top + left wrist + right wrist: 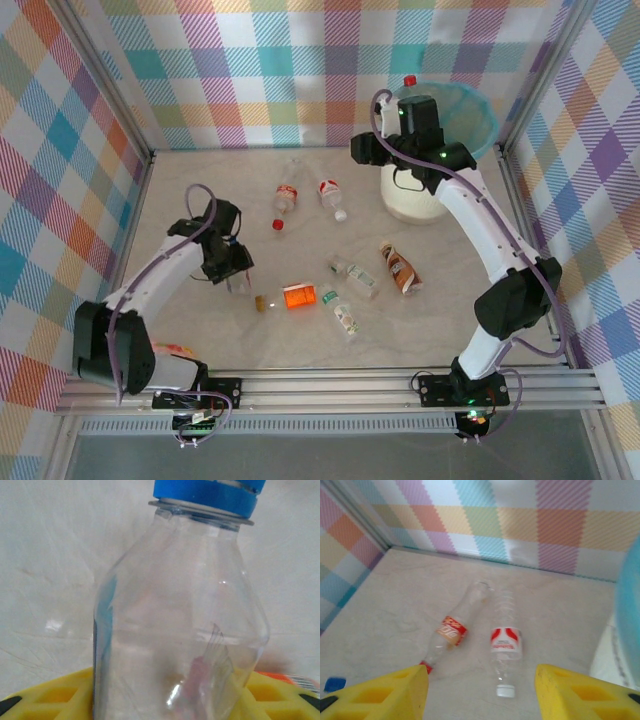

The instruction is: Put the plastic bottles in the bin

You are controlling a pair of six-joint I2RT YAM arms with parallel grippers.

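Left tool [165, 700] is closing on the blue-capped bottle [175, 605], cap pointing away. Bin [487, 110] lies far right, nearer the right arm [482, 232].

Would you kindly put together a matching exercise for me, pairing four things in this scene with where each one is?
Things:
1. blue-capped bottle
2. bin
3. white-capped bottle with red label
4. orange-labelled bottle

Places:
A. stands at the table's far right corner
B. lies just right of the left gripper, near the table's middle
C. sits between the left gripper's fingers
D. lies beside the red-capped bottle

Pairs: 1-C, 2-A, 3-D, 4-B.
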